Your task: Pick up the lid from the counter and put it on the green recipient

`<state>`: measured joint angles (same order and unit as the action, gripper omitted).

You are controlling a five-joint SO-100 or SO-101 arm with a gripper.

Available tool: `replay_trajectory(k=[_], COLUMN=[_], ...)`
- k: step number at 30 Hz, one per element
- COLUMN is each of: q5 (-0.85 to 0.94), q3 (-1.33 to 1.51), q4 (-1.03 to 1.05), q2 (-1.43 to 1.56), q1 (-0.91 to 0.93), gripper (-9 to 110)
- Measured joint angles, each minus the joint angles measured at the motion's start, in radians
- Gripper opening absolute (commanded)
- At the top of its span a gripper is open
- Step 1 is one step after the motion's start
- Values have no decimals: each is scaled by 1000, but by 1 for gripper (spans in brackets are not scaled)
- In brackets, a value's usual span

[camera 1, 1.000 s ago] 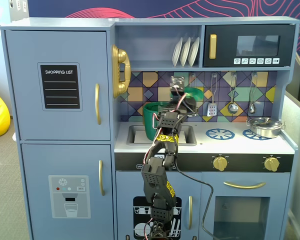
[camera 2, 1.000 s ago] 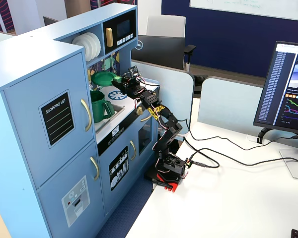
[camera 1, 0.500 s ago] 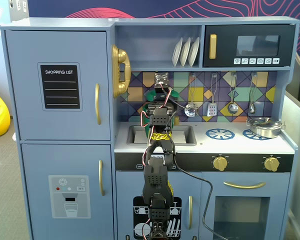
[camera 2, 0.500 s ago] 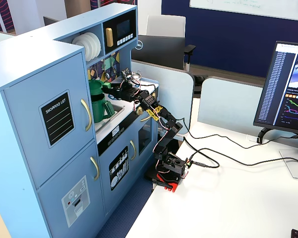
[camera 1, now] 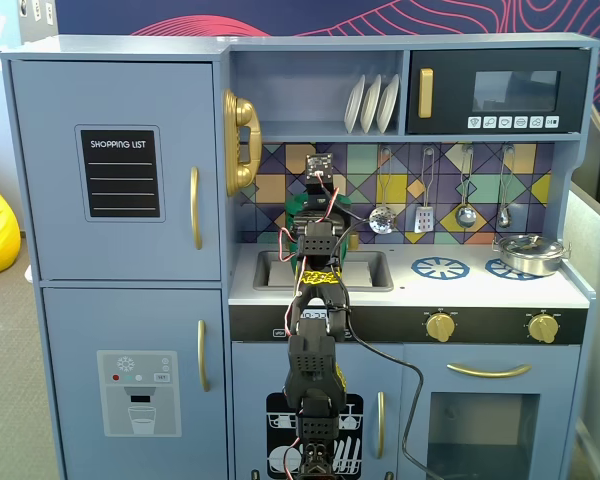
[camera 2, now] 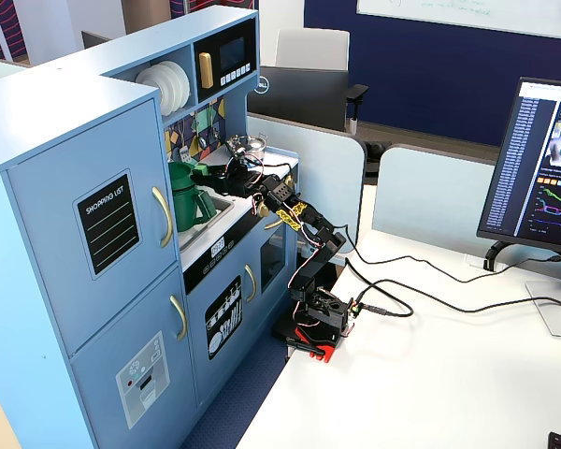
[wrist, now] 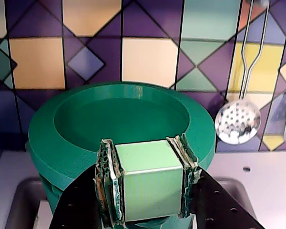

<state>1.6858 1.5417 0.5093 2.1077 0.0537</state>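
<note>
In the wrist view the gripper (wrist: 148,188) is clamped on the pale green cube-shaped knob of the lid (wrist: 121,129), one taped finger (wrist: 108,183) pressed to each side of it; the lid is a dark green disc with a dished top, and it lies over the green recipient (wrist: 47,188), whose wall shows just below the lid's rim at lower left; whether the lid is fully seated or just above the rim cannot be told; behind it runs the coloured tile backsplash, with a steel slotted spoon (wrist: 238,119) hanging to the right; in a fixed view from the front the arm (camera 1: 315,330) reaches up over the counter (camera 1: 480,290) at the sink recess and hides most of the pot; a steel pot (camera 1: 528,252) sits far right on a burner print; in a fixed view from the side the green recipient (camera 2: 185,198) stands upright in the sink area with the gripper (camera 2: 206,171) at its top
</note>
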Motion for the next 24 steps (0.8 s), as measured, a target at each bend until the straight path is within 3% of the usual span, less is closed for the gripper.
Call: replay_trajectory(k=[11, 17, 24], q5=[-6, 5, 5], q3=[51, 94, 104], q4=[-29, -74, -87], q2=[3, 6, 44], q1=[0, -6, -9], gripper=[0, 18, 25])
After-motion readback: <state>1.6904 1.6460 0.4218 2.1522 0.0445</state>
